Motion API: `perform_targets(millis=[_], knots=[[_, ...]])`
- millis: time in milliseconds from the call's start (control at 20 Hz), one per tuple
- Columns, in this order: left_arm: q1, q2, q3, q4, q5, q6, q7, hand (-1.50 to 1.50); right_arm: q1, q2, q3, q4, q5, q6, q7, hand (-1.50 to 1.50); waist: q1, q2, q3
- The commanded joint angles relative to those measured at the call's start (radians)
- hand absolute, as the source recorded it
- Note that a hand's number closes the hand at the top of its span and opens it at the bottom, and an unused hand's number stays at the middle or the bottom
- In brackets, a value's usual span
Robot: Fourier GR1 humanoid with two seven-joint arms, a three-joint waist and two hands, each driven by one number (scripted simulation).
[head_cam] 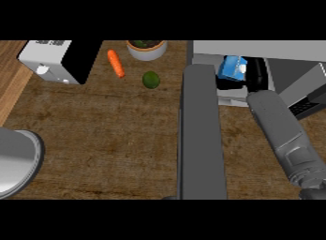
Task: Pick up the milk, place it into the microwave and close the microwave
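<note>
The milk point(231, 67) is a small blue carton with a white patch, sitting in the mouth of the grey microwave point(276, 49) at the upper right. My right hand point(257, 77) reaches into that opening along the carton's right side. Black fingers point(228, 85) curl beneath and around the carton, hiding its lower part. The microwave door point(202, 136) stands open, a long grey panel running from the microwave down towards the view's lower edge, just left of my right forearm point(287, 136). My left hand does not show.
A white and black appliance point(58, 60) stands at the back left. Between it and the microwave sit a carrot point(115, 63), a round green fruit point(151, 79) and a potted plant point(146, 48). A grey rounded object point(10, 161) fills the left edge.
</note>
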Motion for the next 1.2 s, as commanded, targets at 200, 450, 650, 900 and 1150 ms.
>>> perform_targets(millis=[200, 450, 650, 900, 1150], knots=[[-0.074, 0.028, 0.006, 0.051, -0.028, 0.006, 0.012, -1.5, -0.025, -0.038, -0.038, 0.061, 0.002, -0.147, -0.022, -1.5, 0.032, 0.019, 0.001], [-0.102, 0.05, 0.009, 0.075, -0.055, -0.02, -0.011, -1.5, -0.05, -0.035, -0.01, 0.117, 0.034, -0.104, -0.013, -1.5, 0.045, 0.02, 0.001], [-0.105, 0.042, -0.021, 0.073, -0.087, -0.04, -0.021, -1.5, -0.038, 0.01, -0.017, 0.136, 0.024, -0.072, -0.046, -1.5, 0.036, 0.012, 0.001], [-0.129, 0.02, -0.055, 0.057, -0.115, -0.025, -0.01, -1.5, -0.045, -0.013, -0.052, 0.126, -0.017, 0.051, -0.112, -1.5, 0.017, 0.008, 0.002], [-0.141, -0.013, -0.114, 0.056, -0.146, -0.019, 0.016, -1.5, -0.019, -0.001, -0.091, 0.127, -0.062, 0.141, -0.182, -1.5, -0.003, 0.001, 0.001]])
